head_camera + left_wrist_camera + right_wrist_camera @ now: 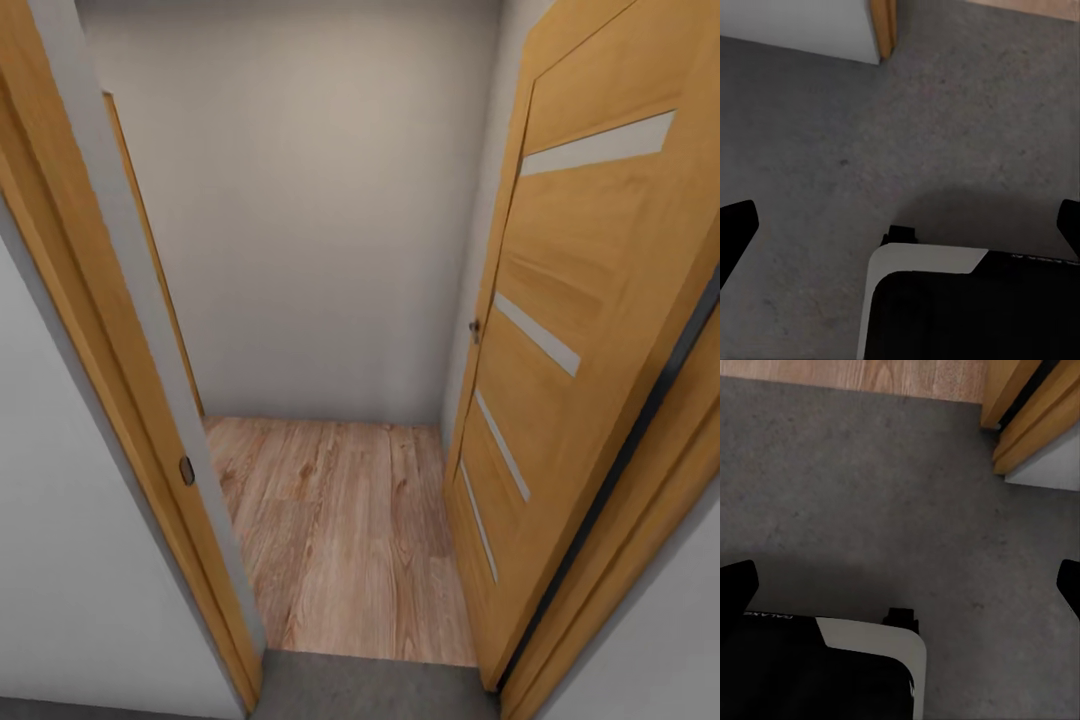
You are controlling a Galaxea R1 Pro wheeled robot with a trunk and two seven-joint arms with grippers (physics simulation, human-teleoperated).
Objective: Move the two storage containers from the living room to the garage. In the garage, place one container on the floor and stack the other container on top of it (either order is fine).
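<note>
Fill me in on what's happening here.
The robot is in transit, facing an open wooden door from the grey concrete floor. Light wood-plank flooring begins past the threshold, ending at a plain wall. The left gripper and right gripper hang open over the concrete, holding nothing.

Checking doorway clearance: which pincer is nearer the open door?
Right. The right pincer is over grey floor near the door; the left pincer by the opposite jamb.
</note>
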